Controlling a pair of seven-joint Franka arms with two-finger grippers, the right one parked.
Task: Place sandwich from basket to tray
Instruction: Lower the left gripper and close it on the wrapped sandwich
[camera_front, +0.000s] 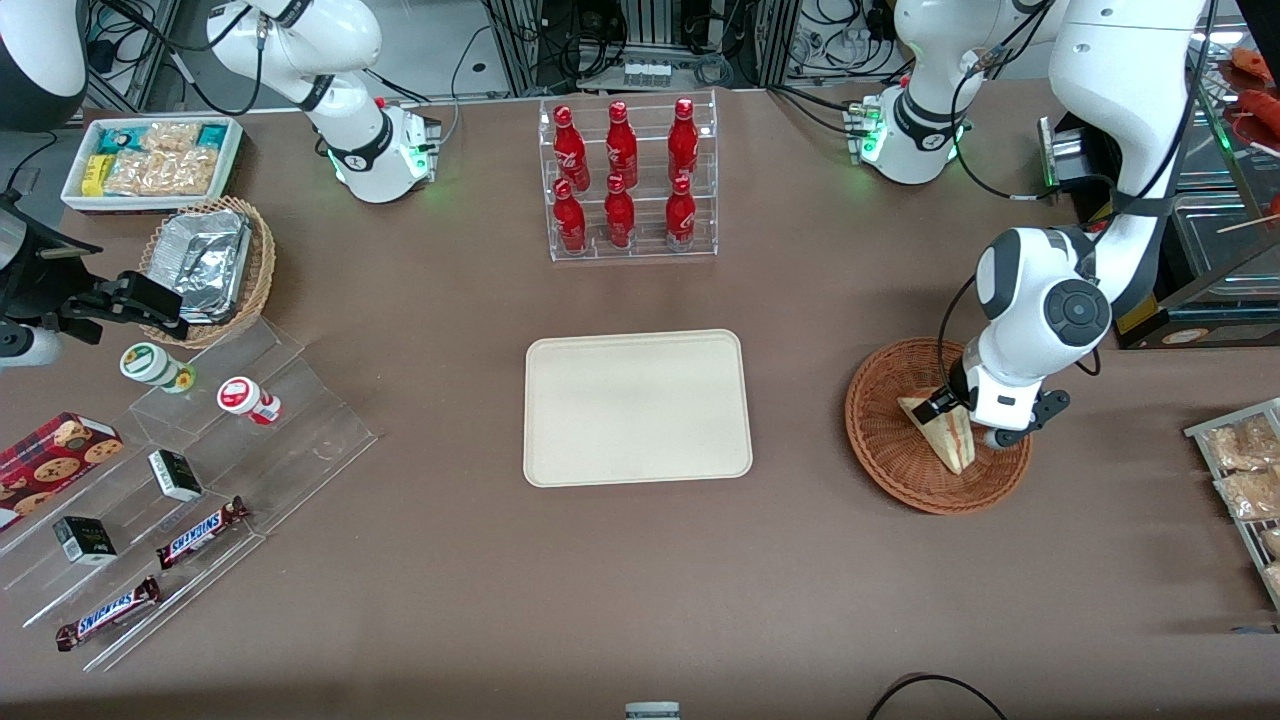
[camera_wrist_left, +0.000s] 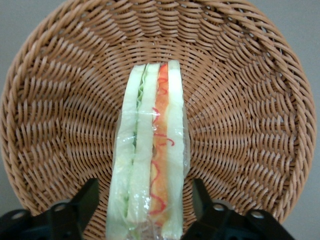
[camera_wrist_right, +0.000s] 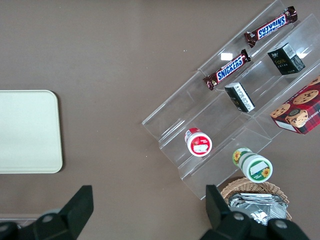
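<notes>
The sandwich (camera_front: 945, 430), a clear-wrapped wedge of white bread, rests in the round reddish-brown wicker basket (camera_front: 885, 450) toward the working arm's end of the table. In the left wrist view its cut edge (camera_wrist_left: 152, 150) with red and green filling faces the camera, with basket weave (camera_wrist_left: 250, 125) all around it. My left gripper (camera_front: 962, 418) is down in the basket, open, with one black finger (camera_wrist_left: 87, 197) on each side of the wedge and a small gap at each side. The cream tray (camera_front: 637, 408) lies bare at mid-table, beside the basket; its corner also shows as tray (camera_wrist_right: 27, 131).
A clear rack of red bottles (camera_front: 630, 180) stands farther from the front camera than the tray. A stepped acrylic shelf (camera_front: 200, 470) with snacks, a tan basket of foil containers (camera_front: 205, 265) and a white snack box (camera_front: 150, 160) sit toward the parked arm's end. Bagged snacks (camera_front: 1240, 470) lie near the basket.
</notes>
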